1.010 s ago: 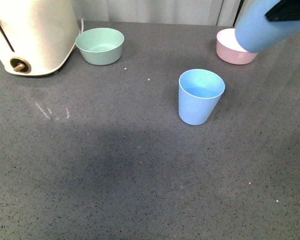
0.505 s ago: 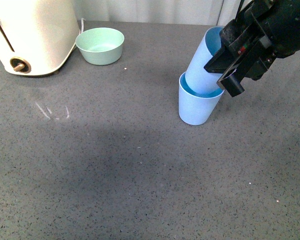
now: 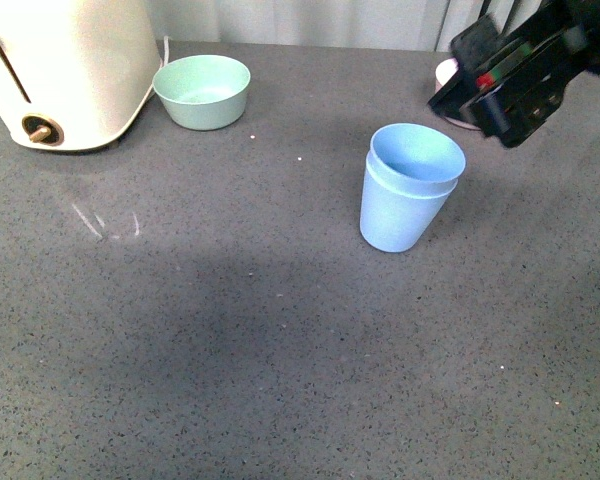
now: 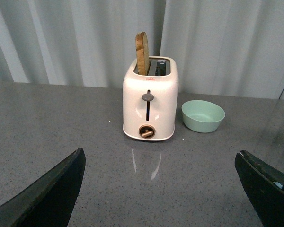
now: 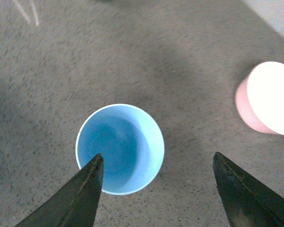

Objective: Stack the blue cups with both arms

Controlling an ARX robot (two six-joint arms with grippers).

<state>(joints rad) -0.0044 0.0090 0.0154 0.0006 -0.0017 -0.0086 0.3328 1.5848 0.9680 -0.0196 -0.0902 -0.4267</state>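
Two blue cups nested one inside the other, upright on the grey speckled counter, the inner rim a little above the outer. Right gripper spread wide and empty, raised above the stack and apart from it; blurred in the front view, with red and green marks, partly covering a pink bowl behind. Left gripper likewise wide, nothing between its fingers, facing a cream toaster with a slice of bread standing in one slot. Mint-green bowl just beside the toaster, well apart from the cups.
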